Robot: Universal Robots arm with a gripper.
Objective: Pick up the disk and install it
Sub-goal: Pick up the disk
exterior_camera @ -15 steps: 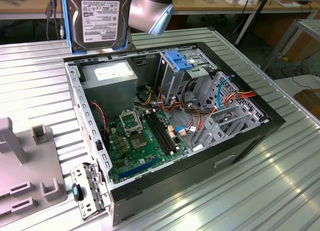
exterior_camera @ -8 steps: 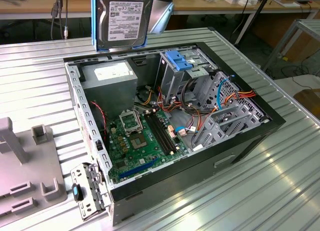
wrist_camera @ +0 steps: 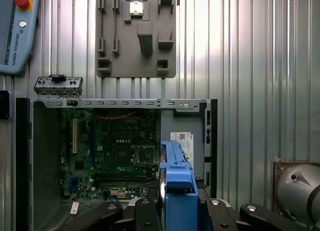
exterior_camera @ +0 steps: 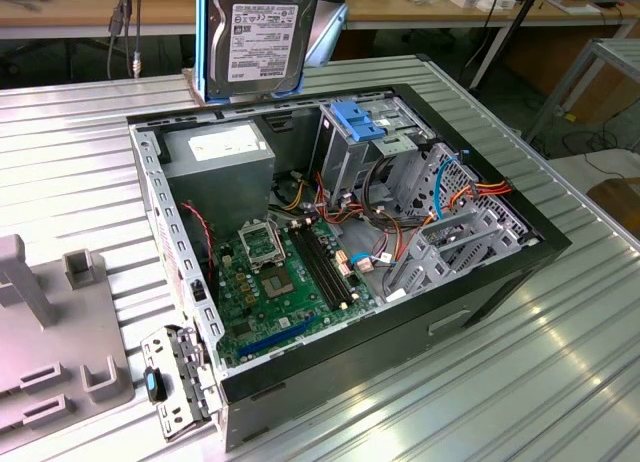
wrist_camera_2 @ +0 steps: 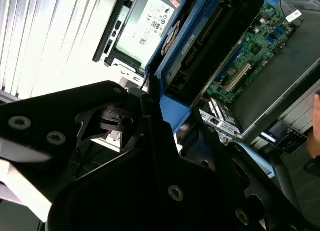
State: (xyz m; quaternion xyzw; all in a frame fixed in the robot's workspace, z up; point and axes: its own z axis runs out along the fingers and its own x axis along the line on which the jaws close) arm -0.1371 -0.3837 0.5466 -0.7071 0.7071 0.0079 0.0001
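Disk (exterior_camera: 262, 37) upright in the firm grip of the end effector (wrist_camera: 177, 207), above the open computer case (exterior_camera: 470, 312)

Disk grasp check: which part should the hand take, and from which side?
Probably the blue carrier at the disk's upper end, from above, pinching across its thickness. The disk hangs upright over the case, and the hand clamps it that way, leaving the lower end free.

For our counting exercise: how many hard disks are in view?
1: the disk, upright in the gripper above the open computer case. Others may be hidden inside.
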